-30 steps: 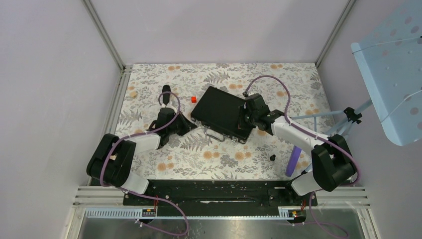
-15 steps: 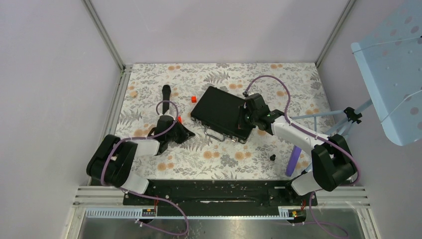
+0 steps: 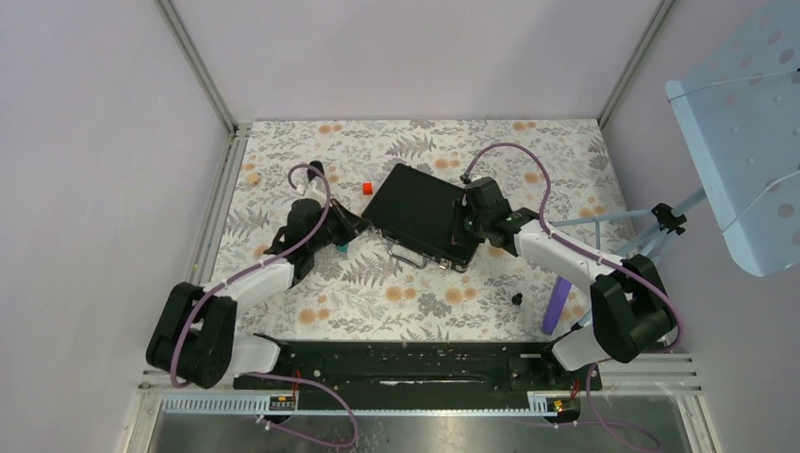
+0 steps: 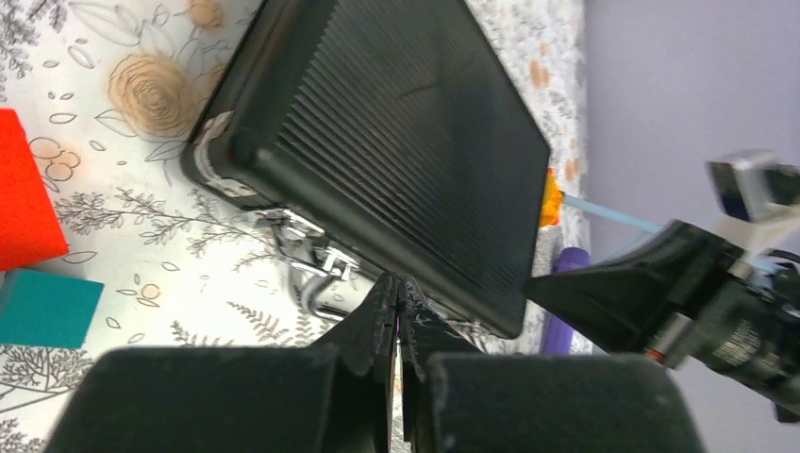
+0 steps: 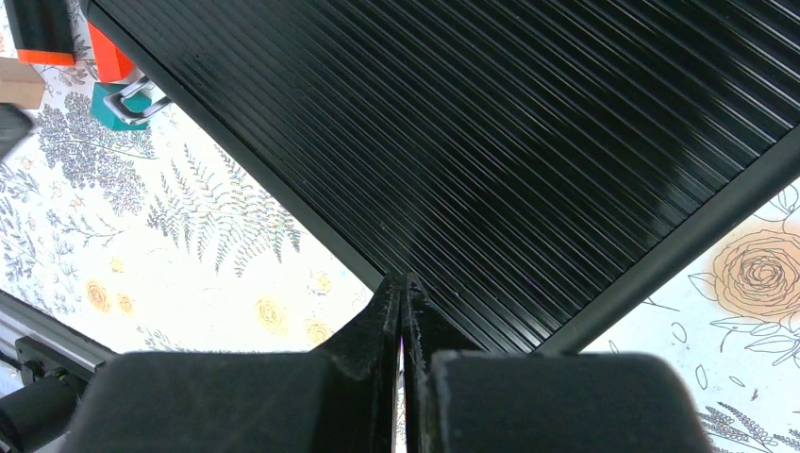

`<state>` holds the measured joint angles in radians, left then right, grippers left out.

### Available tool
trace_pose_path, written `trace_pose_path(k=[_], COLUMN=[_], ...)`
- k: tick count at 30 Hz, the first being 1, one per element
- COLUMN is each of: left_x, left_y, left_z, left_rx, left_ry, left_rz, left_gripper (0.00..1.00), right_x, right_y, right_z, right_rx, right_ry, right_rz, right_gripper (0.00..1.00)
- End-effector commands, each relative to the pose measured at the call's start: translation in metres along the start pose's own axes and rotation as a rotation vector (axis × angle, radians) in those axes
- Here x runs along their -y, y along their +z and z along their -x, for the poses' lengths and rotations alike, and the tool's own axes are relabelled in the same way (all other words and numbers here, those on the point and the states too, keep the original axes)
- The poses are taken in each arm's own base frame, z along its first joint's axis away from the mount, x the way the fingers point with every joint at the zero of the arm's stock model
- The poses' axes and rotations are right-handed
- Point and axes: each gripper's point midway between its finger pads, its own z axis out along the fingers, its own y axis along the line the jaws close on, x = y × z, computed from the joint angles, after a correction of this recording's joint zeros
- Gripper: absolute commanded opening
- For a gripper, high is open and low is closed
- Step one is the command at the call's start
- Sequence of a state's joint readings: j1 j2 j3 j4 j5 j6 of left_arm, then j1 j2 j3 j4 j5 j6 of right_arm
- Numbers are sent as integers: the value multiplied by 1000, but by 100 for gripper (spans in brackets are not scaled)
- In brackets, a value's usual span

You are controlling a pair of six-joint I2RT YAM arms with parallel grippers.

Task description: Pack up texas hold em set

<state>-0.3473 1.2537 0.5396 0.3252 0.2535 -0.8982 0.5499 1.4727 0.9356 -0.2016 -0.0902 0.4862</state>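
The black briefcase point(image 3: 420, 212) lies flat on the floral table point(image 3: 425, 302), roughly mid-table and turned on a diagonal. Its ribbed lid is down, and no chips, cards or buttons are visible outside it. The silver latch point(image 4: 311, 260) and handle point(image 3: 408, 255) sit on the near long edge, facing the left arm. From the left wrist view I cannot tell whether the latch is fastened. The right gripper point(image 3: 464, 219) is over the right end of the lid with its fingers pressed together and nothing between them. It appears to bear on the lid, though contact is not confirmed. The left gripper point(image 4: 396, 293) is likewise closed and empty, with its tips just beside the near edge close to the latch. A red block point(image 4: 24, 189) and a teal block point(image 4: 47, 307) lie on the table to the left of the case, apart from it. Assessment: packing appears complete and the step in hand is securing the case. The next move calls for the left fingertips to press the latch home squarely while the right arm holds the lid from shifting.
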Motion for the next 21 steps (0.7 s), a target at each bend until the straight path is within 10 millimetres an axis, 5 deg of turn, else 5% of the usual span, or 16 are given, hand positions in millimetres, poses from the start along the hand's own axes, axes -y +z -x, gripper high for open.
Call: trace_pose_path(k=[1,8,13,17,21], left_x=[-28,-93,-115,-102,-61], left_y=[22,28,25,26,19], left_z=[-16,-63,-81,-77,-50], left_rx=[-59,-146,-173,-168,-112], left_ry=[-28,-95,-120,-122,-78], left_rz=[62,198,249,197,85], left_gripper=[0,0,0,0,0], right_x=[-1,-1,0,1,2], right_y=[-5,-4,-4,-4,-5], right_z=[5,5,5,5,5], right_rx=[19,15,16,15,16], right_ry=[-10,-15,-18,-22,-27], right_rz=[-5,-3,-6,-10,-17], right_gripper=[1,1,1,1,1])
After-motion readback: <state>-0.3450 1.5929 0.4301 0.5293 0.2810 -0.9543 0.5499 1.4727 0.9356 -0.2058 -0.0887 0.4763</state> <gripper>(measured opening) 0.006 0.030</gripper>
